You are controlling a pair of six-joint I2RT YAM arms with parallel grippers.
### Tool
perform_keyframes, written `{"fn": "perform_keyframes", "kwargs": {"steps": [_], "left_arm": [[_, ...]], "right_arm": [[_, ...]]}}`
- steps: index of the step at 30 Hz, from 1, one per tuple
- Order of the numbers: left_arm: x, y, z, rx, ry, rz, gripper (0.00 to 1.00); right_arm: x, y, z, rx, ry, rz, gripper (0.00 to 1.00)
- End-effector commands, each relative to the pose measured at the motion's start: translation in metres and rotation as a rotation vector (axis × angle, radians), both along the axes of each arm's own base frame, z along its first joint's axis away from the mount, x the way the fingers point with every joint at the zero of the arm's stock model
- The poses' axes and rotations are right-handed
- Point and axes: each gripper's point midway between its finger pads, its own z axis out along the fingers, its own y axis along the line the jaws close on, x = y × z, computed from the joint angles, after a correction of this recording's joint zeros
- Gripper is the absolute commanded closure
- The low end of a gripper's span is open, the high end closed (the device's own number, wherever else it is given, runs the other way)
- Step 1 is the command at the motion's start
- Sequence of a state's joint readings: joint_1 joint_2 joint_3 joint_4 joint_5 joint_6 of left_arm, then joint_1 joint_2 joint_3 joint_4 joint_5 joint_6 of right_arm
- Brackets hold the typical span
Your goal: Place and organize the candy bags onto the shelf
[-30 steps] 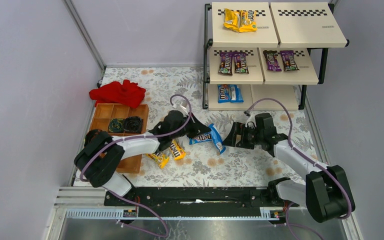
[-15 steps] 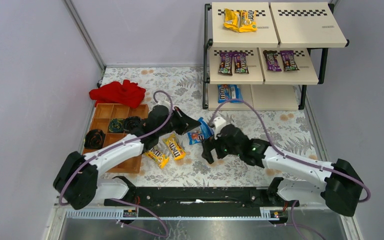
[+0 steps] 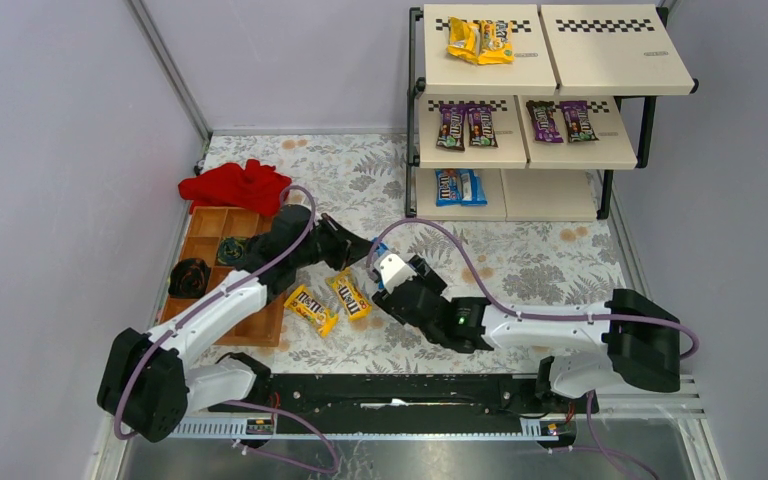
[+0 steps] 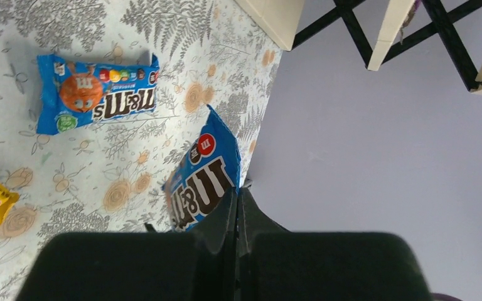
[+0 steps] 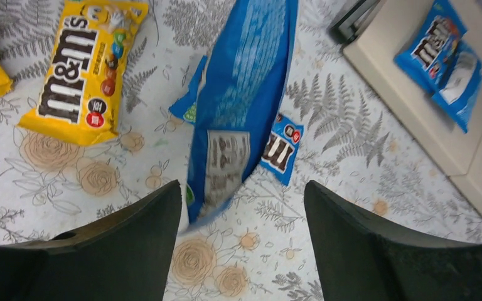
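Holds one blue candy bag point(image 4: 204, 182) lifted off the floral cloth point(image 4: 163, 37), long axis hanging down from the fingers, short end pinched in the fully closed left gripper point(image 4: 237, 207). Brackets it with the right gripper point(image 5: 241, 200), jaws wide apart, clamping nothing. Beneath, flat on the cloth: second blue bag point(image 5: 280, 147).

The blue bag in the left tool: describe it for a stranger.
On the floral table before the shelf are two blue bags. The held blue bag is tipped up, pinched by the left tool; the other blue bag lies flat.

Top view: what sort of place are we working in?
Probably a lab cell staged as a shop: a three-tier shelf stocked with candy bags, plain partition walls, a floral tablecloth.
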State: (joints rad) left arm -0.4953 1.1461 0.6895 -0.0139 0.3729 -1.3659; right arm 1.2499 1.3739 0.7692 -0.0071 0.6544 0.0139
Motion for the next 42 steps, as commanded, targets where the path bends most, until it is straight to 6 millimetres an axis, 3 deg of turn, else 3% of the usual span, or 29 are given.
{"fn": "perform_keyframes", "kwargs": {"steps": [1, 5, 9, 19, 28, 34, 37, 41, 42], "left_arm": [[-0.005, 0.002, 0.018, -0.035, 0.046, -0.007, 1.0], [-0.003, 0.004, 0.014, -0.023, 0.079, 0.004, 1.0], [-0.001, 0.004, 0.016, -0.035, 0.088, 0.005, 1.0], [0.001, 0.012, 0.022, -0.04, 0.097, 0.029, 1.0], [0.003, 0.017, 0.025, -0.032, 0.089, 0.046, 1.0], [0.008, 0.02, 0.027, -0.014, 0.063, 0.045, 0.98], [0.011, 0.019, 0.028, 0.0, 0.037, 0.031, 0.72], [0.014, 0.021, 0.039, 0.025, -0.032, 0.011, 0.21], [0.015, 0.022, 0.042, 0.04, -0.054, 0.009, 0.12]], "right_arm": [[0.016, 0.019, 0.041, 0.08, -0.165, -0.009, 0.24], [0.008, 0.029, 0.044, 0.141, -0.149, 0.059, 0.32], [0.009, 0.022, 0.04, 0.157, -0.157, 0.035, 0.43], [0.01, 0.01, 0.034, 0.145, -0.17, 0.007, 0.45], [0.006, 0.019, 0.034, 0.19, -0.146, 0.03, 0.7], [0.004, 0.02, 0.035, 0.202, -0.138, 0.042, 0.81], [0.002, 0.021, 0.033, 0.221, -0.123, 0.054, 0.84], [0.001, 0.02, 0.026, 0.262, -0.063, 0.068, 0.85], [0.002, 0.018, 0.024, 0.271, -0.046, 0.071, 0.85]]}}
